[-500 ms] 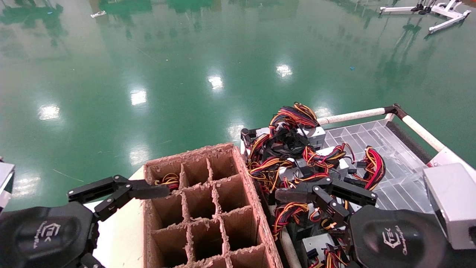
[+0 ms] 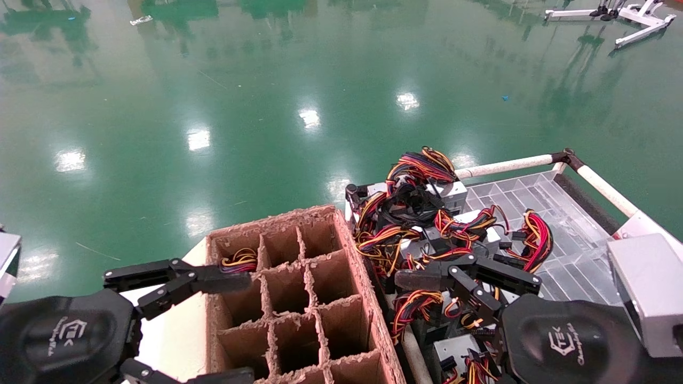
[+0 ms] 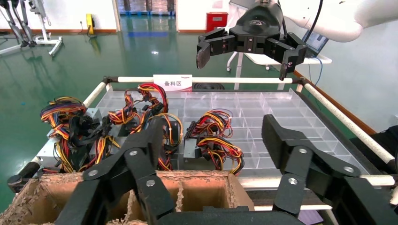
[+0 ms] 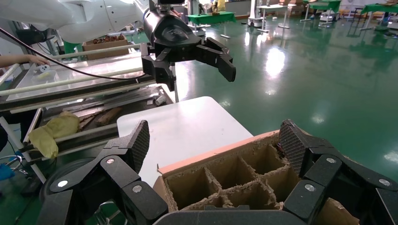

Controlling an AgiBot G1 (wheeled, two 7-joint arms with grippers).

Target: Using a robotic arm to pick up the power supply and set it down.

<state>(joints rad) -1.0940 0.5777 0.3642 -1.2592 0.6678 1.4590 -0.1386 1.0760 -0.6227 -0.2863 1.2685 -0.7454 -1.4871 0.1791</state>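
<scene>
Left black two-finger gripper (image 2: 176, 325), jaws spread and empty, closing slightly beside the brown cardboard divided box (image 2: 299, 298)'s far-left cell holding wires. Silver-grey power supplies with looped coloured wires (image 2: 421, 224) heaped right of that box. Right black gripper (image 2: 448, 288) unmoved, open above them; pickup apparently pending.

I see a glossy green floor (image 2: 267, 80) all around, with ceiling lights reflected as bright patches. A white metal stand base (image 2: 629, 18) lies on it far off to my right. Left wrist view: white wall (image 3: 70, 14) at the back, a red cabinet (image 3: 217, 19) against it, a yellow post (image 3: 89, 22) nearby, and a white side table with a laptop (image 3: 313, 46). Right wrist view: green-topped tables (image 4: 213, 18) far back, a white table (image 4: 183, 126) close by, and a rack with yellow cloth (image 4: 49, 131) beside it.
</scene>
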